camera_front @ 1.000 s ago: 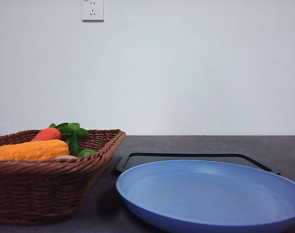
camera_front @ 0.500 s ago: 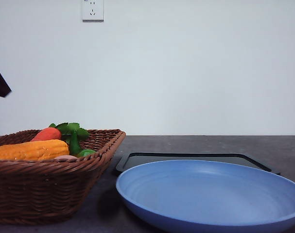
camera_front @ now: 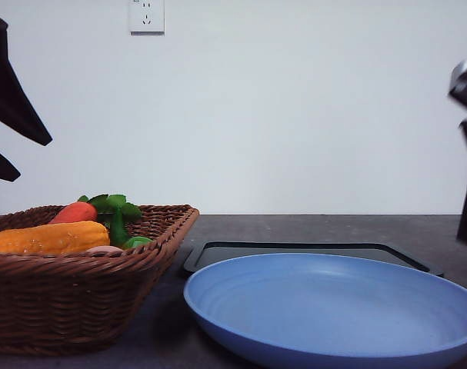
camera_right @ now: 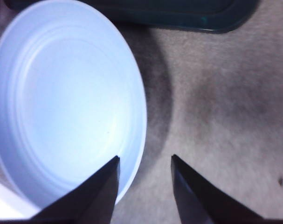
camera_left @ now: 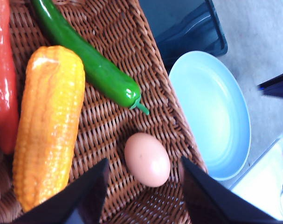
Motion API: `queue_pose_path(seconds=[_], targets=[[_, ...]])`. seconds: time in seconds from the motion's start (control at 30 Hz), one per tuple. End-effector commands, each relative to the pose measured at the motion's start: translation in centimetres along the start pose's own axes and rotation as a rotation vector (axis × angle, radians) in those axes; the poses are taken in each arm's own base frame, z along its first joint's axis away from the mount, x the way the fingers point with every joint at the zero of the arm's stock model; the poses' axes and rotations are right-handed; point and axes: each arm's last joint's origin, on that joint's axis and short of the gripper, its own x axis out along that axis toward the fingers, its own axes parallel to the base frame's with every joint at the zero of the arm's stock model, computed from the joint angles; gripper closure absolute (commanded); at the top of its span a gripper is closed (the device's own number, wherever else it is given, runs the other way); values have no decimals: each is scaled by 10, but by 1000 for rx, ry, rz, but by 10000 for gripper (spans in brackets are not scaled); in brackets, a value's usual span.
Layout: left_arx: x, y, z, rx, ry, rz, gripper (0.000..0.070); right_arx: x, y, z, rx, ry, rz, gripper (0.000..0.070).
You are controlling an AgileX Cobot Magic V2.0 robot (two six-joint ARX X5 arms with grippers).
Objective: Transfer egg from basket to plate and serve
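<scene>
The brownish-pink egg (camera_left: 147, 159) lies on the wicker floor of the basket (camera_left: 108, 116), near its rim on the plate's side. My left gripper (camera_left: 146, 198) hovers over it, open, with the egg in line with the gap between its dark fingers (camera_left: 87, 196). In the front view the basket (camera_front: 79, 292) stands at the left, and a sliver of the egg (camera_front: 104, 249) peeks over the rim. The light blue plate (camera_front: 333, 307) sits empty to its right. My right gripper (camera_right: 145, 186) is open above the plate's (camera_right: 62, 102) rim, holding nothing.
In the basket with the egg lie a yellow corn cob (camera_left: 50, 126), a green pepper (camera_left: 94, 65) and a red-orange carrot (camera_front: 73, 212) with green leaves. A flat black tray (camera_front: 310, 250) lies behind the plate. The grey tabletop (camera_right: 225, 116) stretches beside the plate.
Both arms have entered the front view. The left gripper came in at the upper left above the basket, and the right one appeared at the right edge. Objects have not moved.
</scene>
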Motion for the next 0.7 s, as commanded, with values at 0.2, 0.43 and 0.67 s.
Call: queue_pose_path(seconds=[0.2,0.43,0.67], targets=[[0,-2,5,2,-13,-9,375,36,-5,14,4,48,17,484],[0,-2,5,6,-17,-9,375,52,-3,14,-6,96,44,609],[0,-2,5,5,-17,-9,375,51,-3,15,-12,86,39,700]])
